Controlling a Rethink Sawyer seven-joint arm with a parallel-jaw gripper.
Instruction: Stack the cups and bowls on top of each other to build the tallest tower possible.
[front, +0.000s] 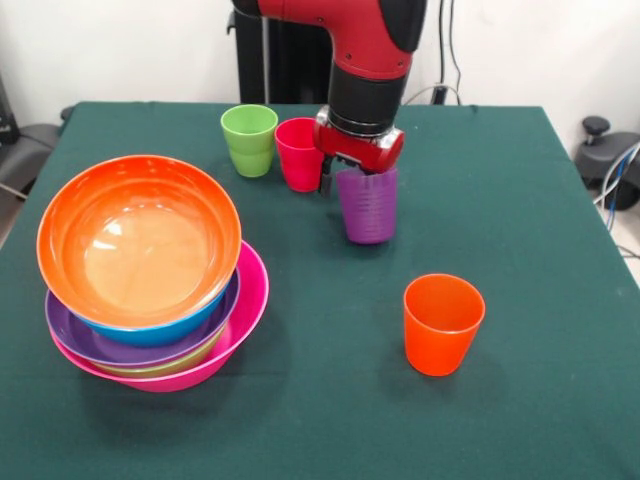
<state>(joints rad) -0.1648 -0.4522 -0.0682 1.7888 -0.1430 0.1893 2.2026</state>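
Observation:
The tower stands at the front left. Its base is the big pink bowl (252, 292), holding the green bowl (165, 366), the purple bowl (70, 335), the blue bowl (150, 330) and, on top, the orange bowl (140, 240). No cup is on it. My gripper (345, 182) sits right on the rim of the upright purple cup (368, 212) at the table's middle back. The red cup (295, 155) and the green cup (249, 140) stand just left of it. The orange cup (442, 322) stands alone at the front right. The yellow cup is out of view.
The green tablecloth (520, 200) covers the whole table. The red and black arm (370, 60) comes down from the top. Cables and a black chair base (610, 160) lie beyond the table's right edge.

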